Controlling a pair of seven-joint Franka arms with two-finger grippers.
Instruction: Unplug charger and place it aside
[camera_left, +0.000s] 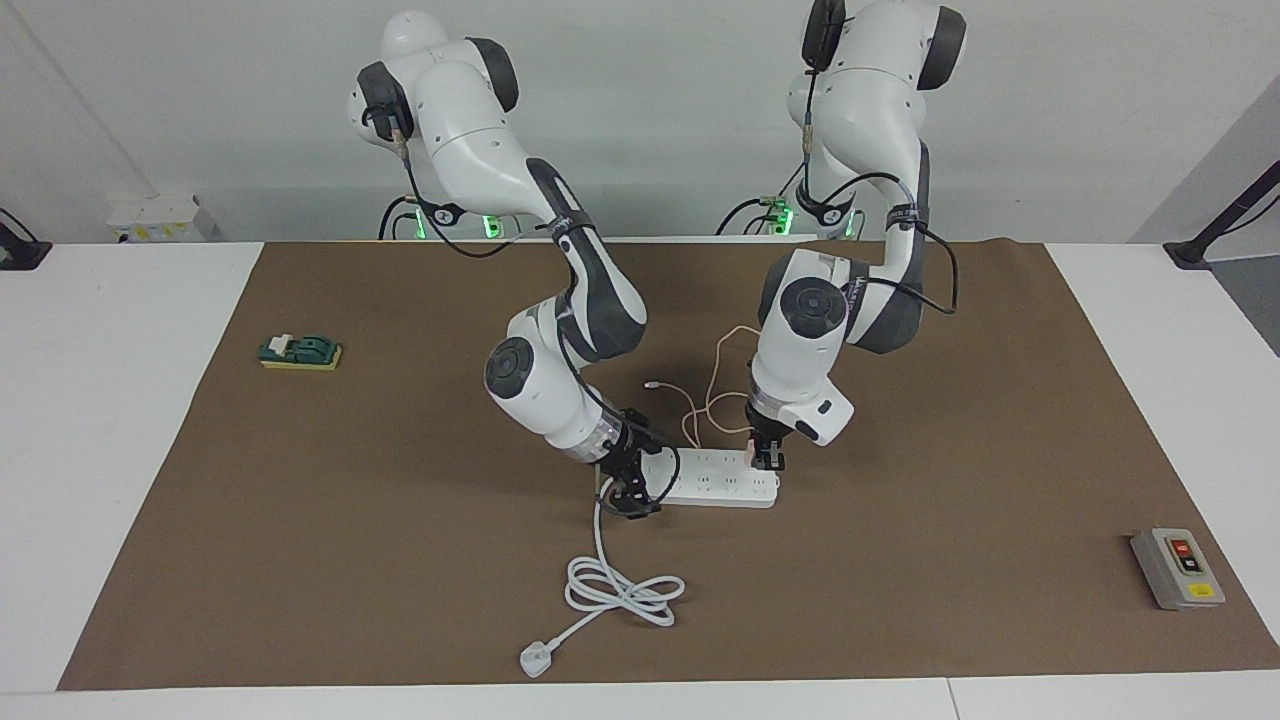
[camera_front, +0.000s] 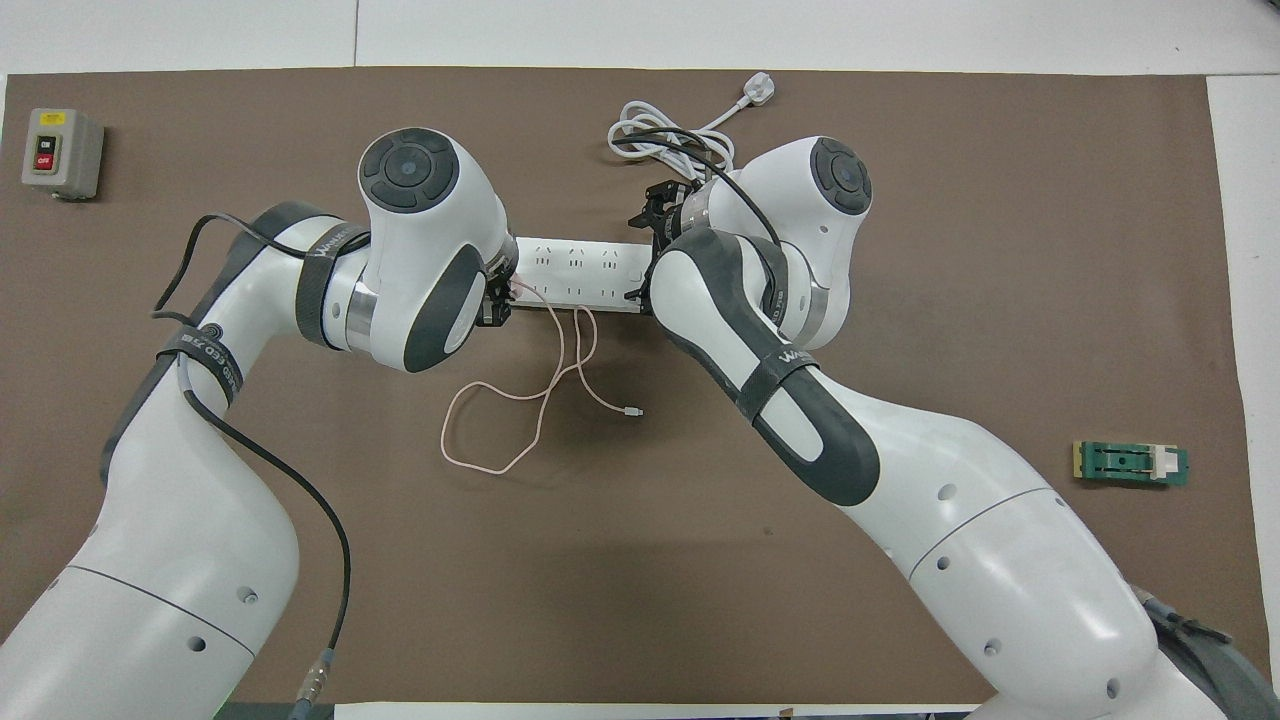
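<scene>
The pale pink charger (camera_left: 751, 454) sits plugged into the white power strip (camera_left: 722, 488) at its end toward the left arm's side. My left gripper (camera_left: 768, 460) comes straight down on the charger and is shut on it. In the overhead view the left wrist hides most of the charger (camera_front: 516, 290), and only black parts of the left gripper (camera_front: 497, 306) show. The thin pink cable (camera_front: 520, 395) loops over the mat nearer to the robots, ending in a white tip (camera_front: 632, 411). My right gripper (camera_left: 625, 494) is low at the strip's cord end (camera_front: 655, 210).
The strip's thick white cord (camera_left: 620, 590) coils farther from the robots and ends in a plug (camera_left: 535, 660). A grey switch box (camera_left: 1177, 567) lies toward the left arm's end of the table. A green and yellow block (camera_left: 300, 352) lies toward the right arm's end.
</scene>
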